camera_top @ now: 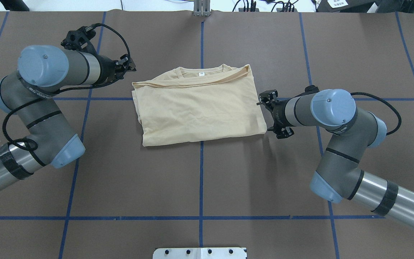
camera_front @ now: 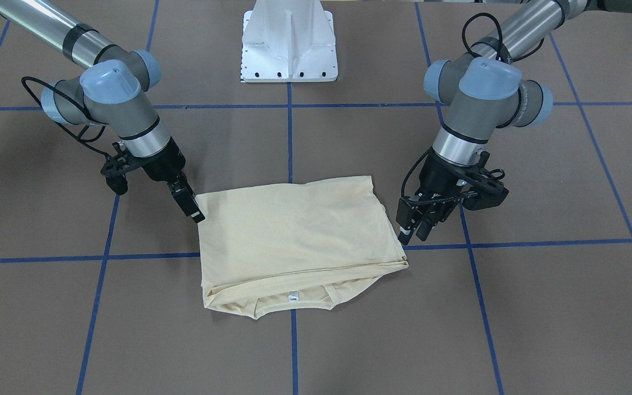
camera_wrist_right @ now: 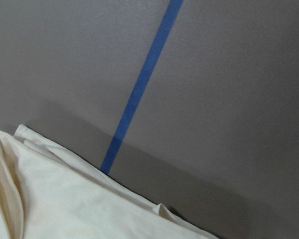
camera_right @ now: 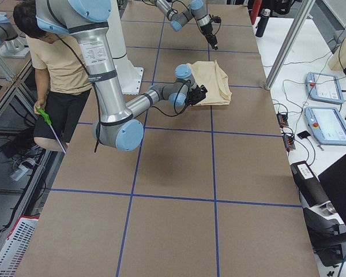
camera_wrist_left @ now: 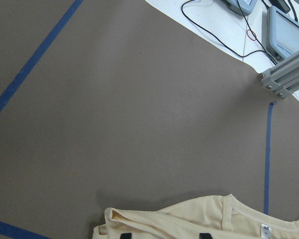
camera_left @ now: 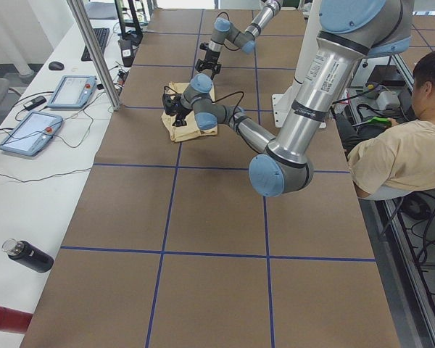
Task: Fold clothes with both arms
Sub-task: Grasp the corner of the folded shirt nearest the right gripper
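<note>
Right gripper (camera_front: 191, 206) fingers wide apart at the folded T-shirt's (camera_front: 294, 230) corner; left gripper (camera_front: 416, 227) fingers apart, empty, just beside its opposite edge.

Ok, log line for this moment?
shirt folded flat | left tool open, at collar-end corner | right tool at opposite corner, open

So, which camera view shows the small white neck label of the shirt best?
The left wrist view: the neck label is nearest there. The front-facing and overhead views show it tiny on the shirt; the others do not show it.
</note>
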Robot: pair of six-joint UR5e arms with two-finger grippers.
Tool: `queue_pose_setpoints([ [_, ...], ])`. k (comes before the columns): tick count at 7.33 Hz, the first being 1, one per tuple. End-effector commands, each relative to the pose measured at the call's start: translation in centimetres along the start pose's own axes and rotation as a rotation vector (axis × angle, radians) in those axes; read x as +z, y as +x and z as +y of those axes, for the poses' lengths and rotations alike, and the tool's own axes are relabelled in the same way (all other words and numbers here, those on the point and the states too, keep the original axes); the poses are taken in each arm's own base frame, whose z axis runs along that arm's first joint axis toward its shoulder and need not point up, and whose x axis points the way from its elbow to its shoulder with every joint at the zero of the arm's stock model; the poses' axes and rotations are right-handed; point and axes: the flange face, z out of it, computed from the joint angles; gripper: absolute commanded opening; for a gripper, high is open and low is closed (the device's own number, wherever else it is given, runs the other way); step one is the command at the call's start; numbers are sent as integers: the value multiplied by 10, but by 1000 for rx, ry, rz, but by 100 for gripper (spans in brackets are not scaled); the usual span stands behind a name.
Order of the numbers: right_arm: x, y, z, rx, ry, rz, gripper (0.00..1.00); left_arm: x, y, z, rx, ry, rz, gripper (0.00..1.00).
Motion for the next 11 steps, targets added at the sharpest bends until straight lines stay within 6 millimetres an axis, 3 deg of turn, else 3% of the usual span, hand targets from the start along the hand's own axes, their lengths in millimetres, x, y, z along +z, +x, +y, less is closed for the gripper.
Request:
queue_pose_setpoints([
  [1,5,10,3,-1,4,23,96,1,-1,0,0,1,-2,55],
  [4,8,18,11,-10,-5,37,89,3,-2,0,1,0,-6,55],
  [5,8,20,10,-9,-5,39,58,3,-3,0,2,0,-8,55],
  [6,9,24,7,-8,-1,43,19,3,-3,0,2,0,-8,55],
  [7,8,25,5,-8,0,44,0,2,-2,0,1,0,-5,55],
  [11,-31,38,3,-17,-30,21,0,-1,0,0,2,0,1,55],
])
